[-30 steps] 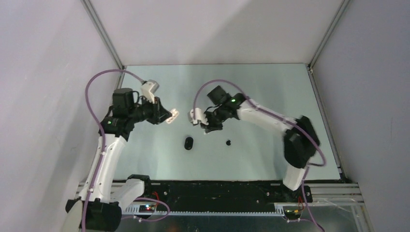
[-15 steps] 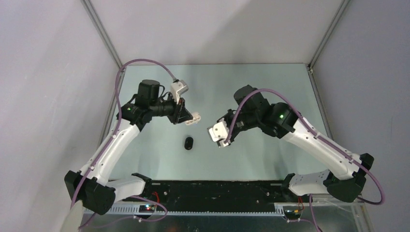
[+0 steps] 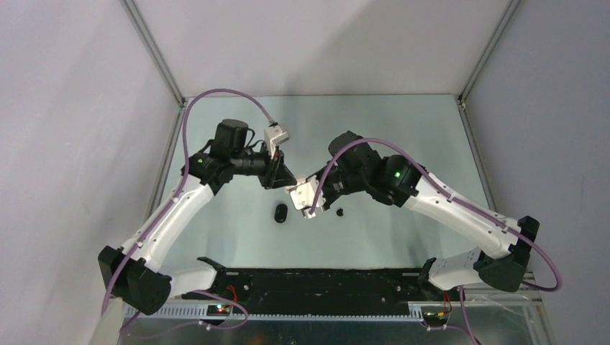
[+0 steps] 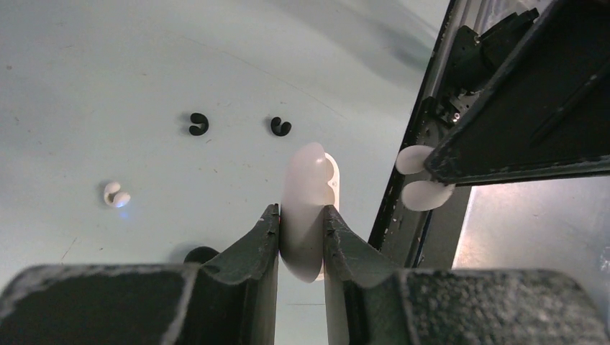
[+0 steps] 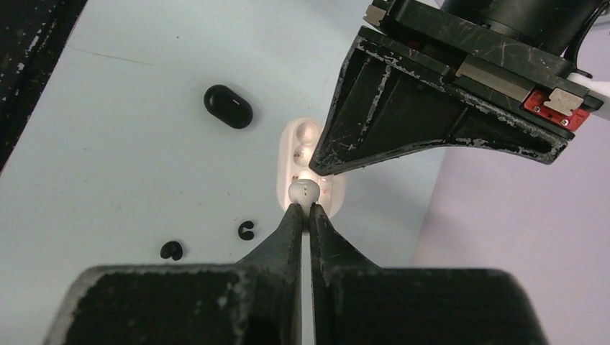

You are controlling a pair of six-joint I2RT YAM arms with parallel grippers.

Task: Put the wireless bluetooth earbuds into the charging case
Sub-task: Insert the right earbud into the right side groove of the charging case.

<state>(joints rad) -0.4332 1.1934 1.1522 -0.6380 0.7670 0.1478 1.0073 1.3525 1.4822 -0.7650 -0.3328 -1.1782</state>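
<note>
My left gripper [image 4: 301,212] is shut on an open white oval case [image 4: 309,180] and holds it in the air over the table's middle [image 3: 283,180]. My right gripper [image 5: 303,208] is shut on a white earbud [image 5: 304,192], just short of the white case's open inside [image 5: 301,154]; that bud also shows in the left wrist view [image 4: 421,180]. The black charging case [image 3: 280,212] lies shut on the table just below both grippers [image 5: 228,106]. Two black earbuds [image 4: 198,123] [image 4: 280,126] and a second white earbud [image 4: 115,193] lie loose on the table.
The two wrists meet closely over the table's middle, the right gripper [image 3: 306,190] beside the left. A black bud [image 3: 339,212] lies right of the black case. Metal posts and grey walls bound the table; a black rail [image 3: 324,280] runs along its near edge.
The left arm has swung inward over the last second. The right gripper rose to the white case held by the left gripper, and the two now meet above the black case.
</note>
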